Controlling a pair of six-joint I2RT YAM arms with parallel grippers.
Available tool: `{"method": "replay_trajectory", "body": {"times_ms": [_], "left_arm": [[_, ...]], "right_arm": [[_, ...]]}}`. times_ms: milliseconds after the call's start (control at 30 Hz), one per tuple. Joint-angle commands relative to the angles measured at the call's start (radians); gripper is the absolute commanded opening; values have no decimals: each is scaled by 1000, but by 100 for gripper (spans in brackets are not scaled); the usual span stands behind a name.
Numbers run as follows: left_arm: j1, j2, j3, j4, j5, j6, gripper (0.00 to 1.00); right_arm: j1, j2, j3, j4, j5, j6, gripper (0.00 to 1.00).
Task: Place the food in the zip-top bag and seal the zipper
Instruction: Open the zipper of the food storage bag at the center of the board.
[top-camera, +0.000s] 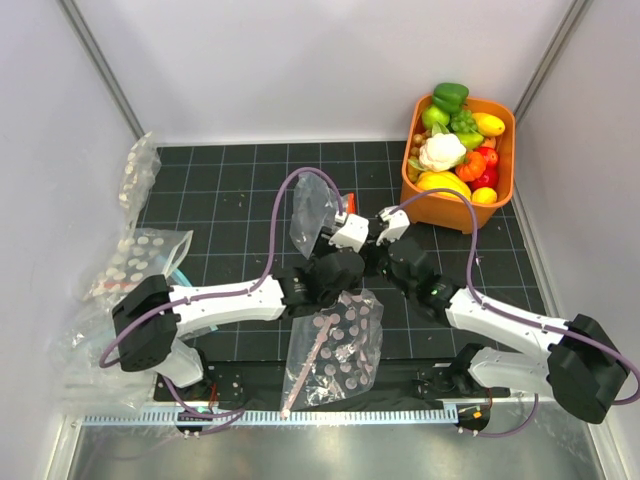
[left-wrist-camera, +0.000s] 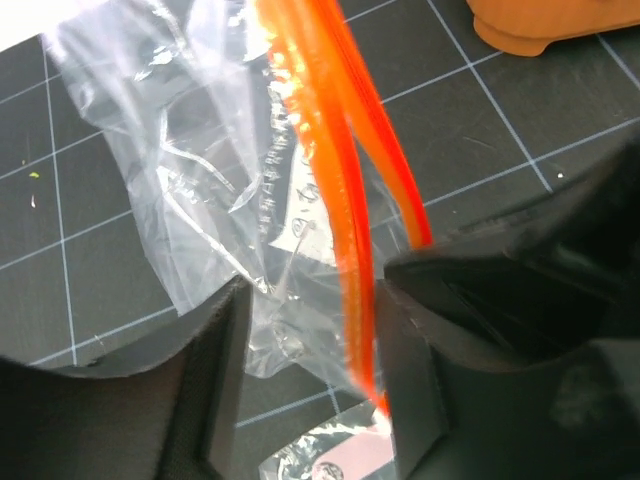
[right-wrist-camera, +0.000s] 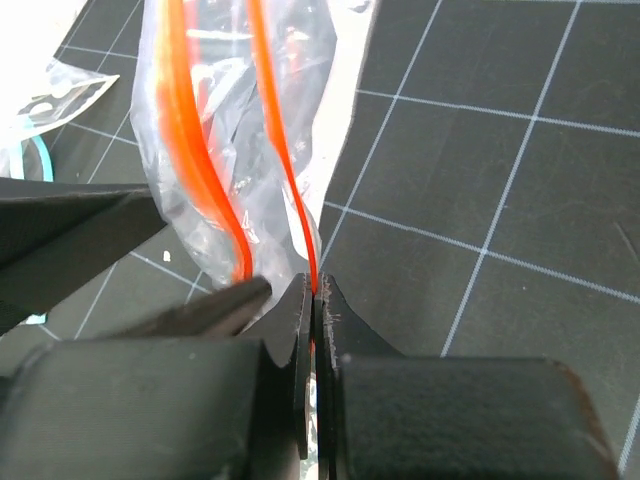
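Note:
The zip-top bag (top-camera: 310, 212) stands crumpled at the table's middle, its mouth lips parted. My right gripper (right-wrist-camera: 315, 290) is shut on one lip of the orange-red zipper (right-wrist-camera: 285, 170), and it also shows in the top view (top-camera: 385, 228). My left gripper (left-wrist-camera: 310, 350) is open, with the bag (left-wrist-camera: 200, 180) between its jaws and the other zipper lip (left-wrist-camera: 345, 220) lying against its right finger (left-wrist-camera: 430, 330); it also shows in the top view (top-camera: 345, 232). The white cauliflower (top-camera: 441, 152), the green bell pepper (top-camera: 450, 96) and the orange round piece (top-camera: 470, 165) lie in the orange basket (top-camera: 425, 200).
A pink-dotted clear bag (top-camera: 335, 350) lies near the front centre, under the arms. White-dotted clear bags (top-camera: 140, 255) lie along the left wall. The basket holds several other toy fruits and stands at the back right; its edge shows in the left wrist view (left-wrist-camera: 540, 25).

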Motion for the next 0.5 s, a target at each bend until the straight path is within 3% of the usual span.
{"method": "replay_trajectory", "body": {"times_ms": [0, 133, 233, 367, 467], "left_arm": [[40, 34, 38, -29, 37, -37, 50], [43, 29, 43, -40, 35, -46, 17], [43, 15, 38, -47, 41, -49, 6], [43, 11, 49, -75, 43, -48, 3], [43, -5, 52, -97, 60, -54, 10]], "right_arm": [[36, -38, 22, 69, -46, -34, 1], [36, -45, 20, 64, -24, -31, 1], [36, -45, 20, 56, -6, -28, 1], [34, -46, 20, 55, 8, -20, 1], [36, -51, 20, 47, 32, -13, 1]]}}
